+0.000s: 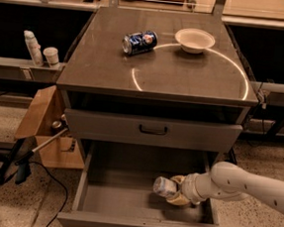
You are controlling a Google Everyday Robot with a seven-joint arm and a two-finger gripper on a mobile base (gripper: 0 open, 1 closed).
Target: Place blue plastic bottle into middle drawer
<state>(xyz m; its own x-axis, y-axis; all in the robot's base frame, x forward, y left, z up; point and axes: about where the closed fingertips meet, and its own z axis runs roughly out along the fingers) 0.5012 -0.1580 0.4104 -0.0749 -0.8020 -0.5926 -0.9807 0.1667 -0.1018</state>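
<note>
The middle drawer [124, 206] is pulled open below the shut handled drawer [153, 130]. The blue plastic bottle [163, 186], a small clear bottle with a pale label, lies on its side inside the drawer at the right. My gripper [176, 190] reaches in from the right on a white arm and is opening around the bottle, low over the drawer floor. The bottle's cap end is hidden behind the fingers.
A blue soda can [140, 41] lies on its side on the cabinet top [160, 77], with a white bowl [194, 39] to its right. A wooden box [41, 126] stands left of the cabinet. Two white containers [40, 52] sit on a shelf at the left.
</note>
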